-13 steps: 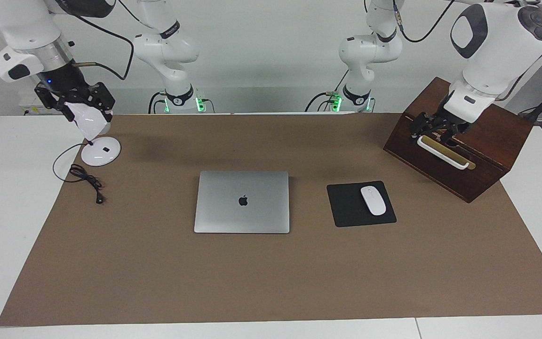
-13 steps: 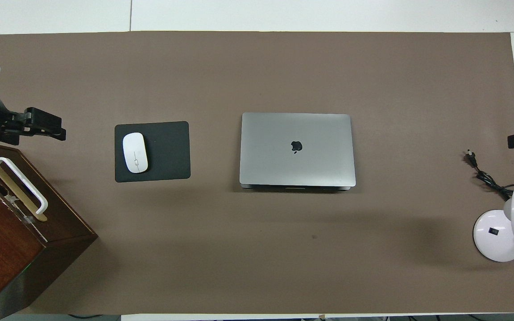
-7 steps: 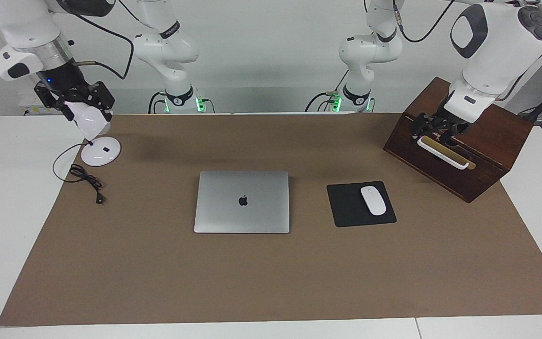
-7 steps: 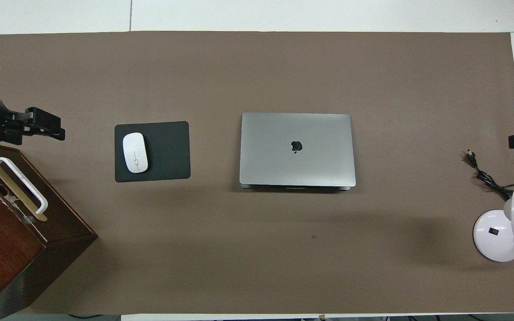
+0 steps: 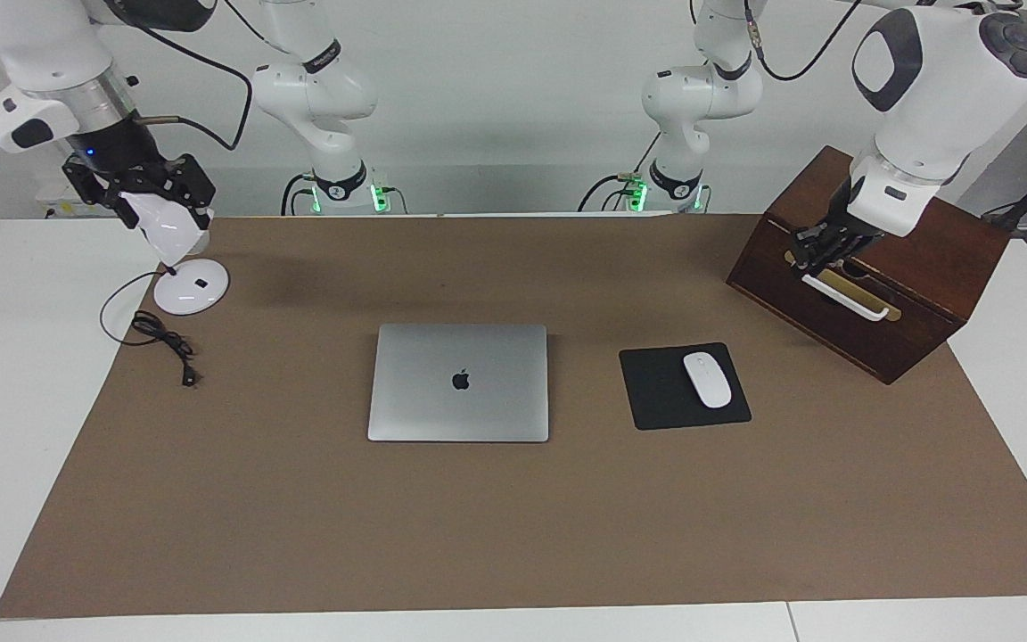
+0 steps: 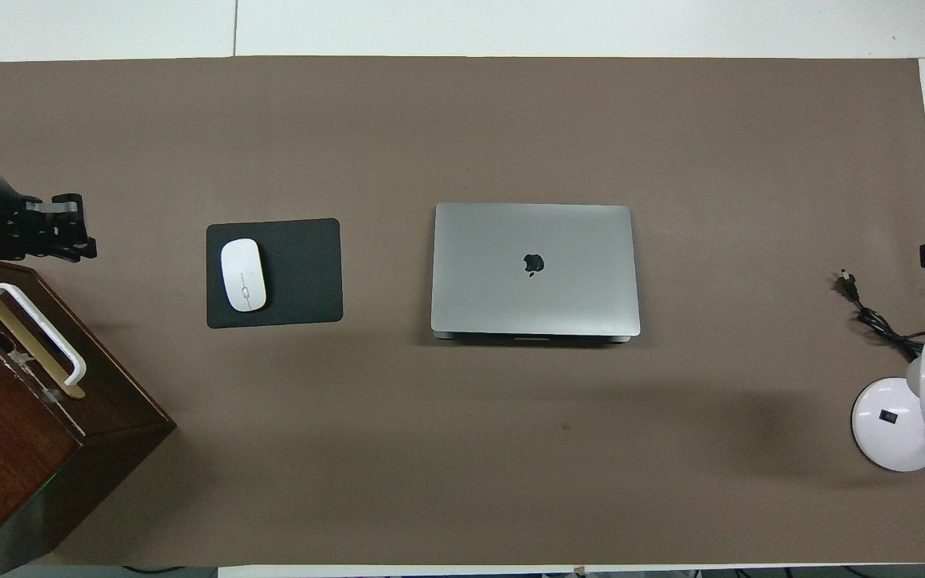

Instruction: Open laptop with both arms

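Observation:
The laptop (image 5: pixel 458 382) (image 6: pixel 533 269) lies closed and flat on the brown mat, lid up with its dark logo showing, midway between the two arms. My left gripper (image 5: pixel 821 242) (image 6: pixel 65 237) hangs beside the wooden box (image 5: pixel 870 267), clear of its white handle (image 5: pixel 843 299), fingertips drawn together with nothing between them. My right gripper (image 5: pixel 143 192) is up at the head of the white desk lamp (image 5: pixel 170 227), at the right arm's end of the table. Neither gripper is near the laptop.
A black mouse pad (image 5: pixel 661 392) with a white mouse (image 5: pixel 707 380) lies beside the laptop toward the left arm's end. The lamp's round base (image 5: pixel 191 287) and its black cord (image 5: pixel 161 343) sit at the mat's corner by the right arm.
The left gripper's fingers have closed from wide apart and it has stayed at about the same height. The right arm has barely shifted. The laptop has not moved.

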### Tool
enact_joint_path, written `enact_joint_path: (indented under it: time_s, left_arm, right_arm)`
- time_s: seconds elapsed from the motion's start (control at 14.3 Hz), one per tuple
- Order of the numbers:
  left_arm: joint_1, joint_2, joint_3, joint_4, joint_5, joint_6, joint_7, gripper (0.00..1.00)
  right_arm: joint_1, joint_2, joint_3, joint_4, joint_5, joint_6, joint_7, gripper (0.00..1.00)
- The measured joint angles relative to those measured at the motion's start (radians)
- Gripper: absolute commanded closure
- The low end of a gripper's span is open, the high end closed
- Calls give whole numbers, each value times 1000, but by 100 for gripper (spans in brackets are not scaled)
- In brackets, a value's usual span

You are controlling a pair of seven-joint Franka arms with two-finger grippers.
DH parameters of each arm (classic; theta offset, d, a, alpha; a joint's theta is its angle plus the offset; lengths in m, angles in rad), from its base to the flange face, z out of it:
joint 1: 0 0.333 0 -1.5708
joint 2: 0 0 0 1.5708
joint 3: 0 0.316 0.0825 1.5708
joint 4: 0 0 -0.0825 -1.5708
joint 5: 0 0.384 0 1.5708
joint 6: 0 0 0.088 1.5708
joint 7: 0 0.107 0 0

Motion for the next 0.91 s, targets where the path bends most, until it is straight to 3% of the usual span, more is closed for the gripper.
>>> enact_joint_path:
  time_s: [0.14, 0.35, 0.56, 0.91]
  left_arm:
    - [-2, -15, -10, -31, 0, 23, -75, 100]
    - [-31, -65, -27, -162, -13, 111, -237, 100]
    - [-47, -103, -29, -248, -99, 179, -385, 100]
    - [-61, -143, -29, -396, -314, 361, -644, 100]
  right_arm:
    - [-8, 0, -2, 0, 0, 0, 0, 0]
    - [-9, 0, -33, 0, 0, 2, -93, 0]
    - [10, 0, -78, -3, 5, 42, -158, 0]
    - [185, 37, -195, -23, 81, 136, -62, 0]
